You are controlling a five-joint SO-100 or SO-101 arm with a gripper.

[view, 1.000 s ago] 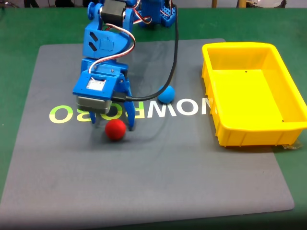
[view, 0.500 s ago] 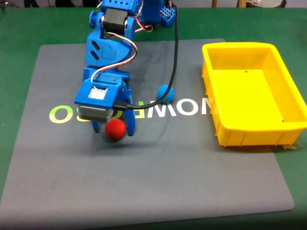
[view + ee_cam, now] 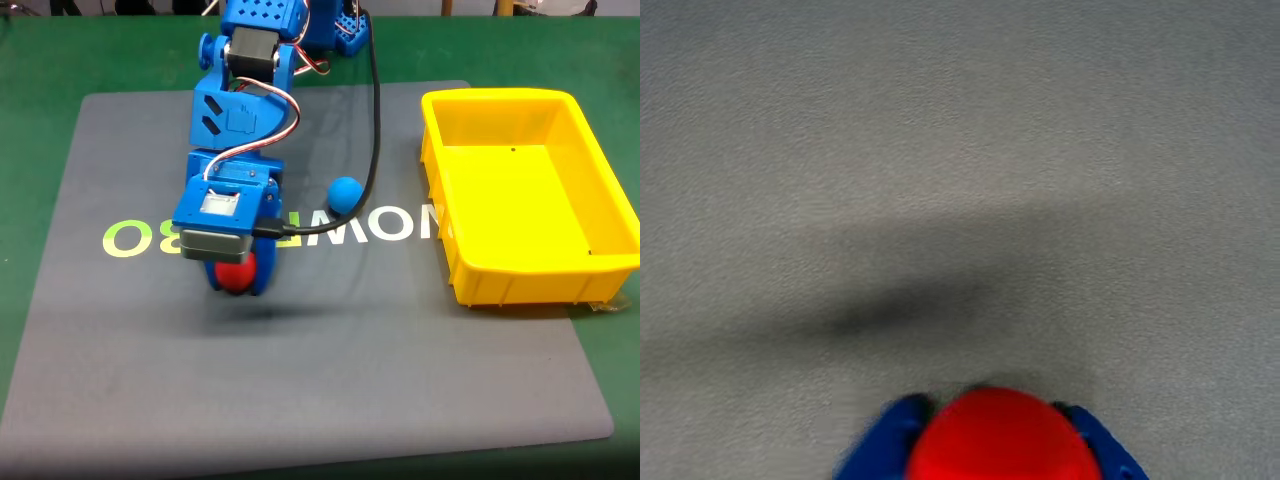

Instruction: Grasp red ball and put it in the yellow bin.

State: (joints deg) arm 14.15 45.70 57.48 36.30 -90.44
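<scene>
In the fixed view, the left half of the grey mat [image 3: 300, 380] carried the blue arm [image 3: 240, 110], which reached down over the mat's printed lettering [image 3: 130, 238] so that its gripper [image 3: 238, 280] sat low above the surface. The red ball [image 3: 236, 276] showed between the two blue fingers, only its top edge hidden under the wrist housing. In the wrist view the ball [image 3: 998, 440] filled the bottom edge with a blue fingertip [image 3: 880, 450] pressed against each side, so the claw looked closed to about the ball's width and gripping it; the soft shadow on the mat ahead suggested the ball was lifted slightly or just leaving the surface, though the pictures did not settle that. Further right in the fixed view, the blue ball [image 3: 346, 192] lay loose on the mat near the hanging black cable [image 3: 372, 130], and the yellow bin [image 3: 440, 200] stood well apart at the right edge, empty. The main risk appeared to be the grip itself: a smooth sphere pinched only near the fingertips could squirt out if the arm swung quickly. A low carry toward the bin could also knock the blue ball or catch the bin's near rim, and the slack cable might drag across the blue ball on the way.
</scene>
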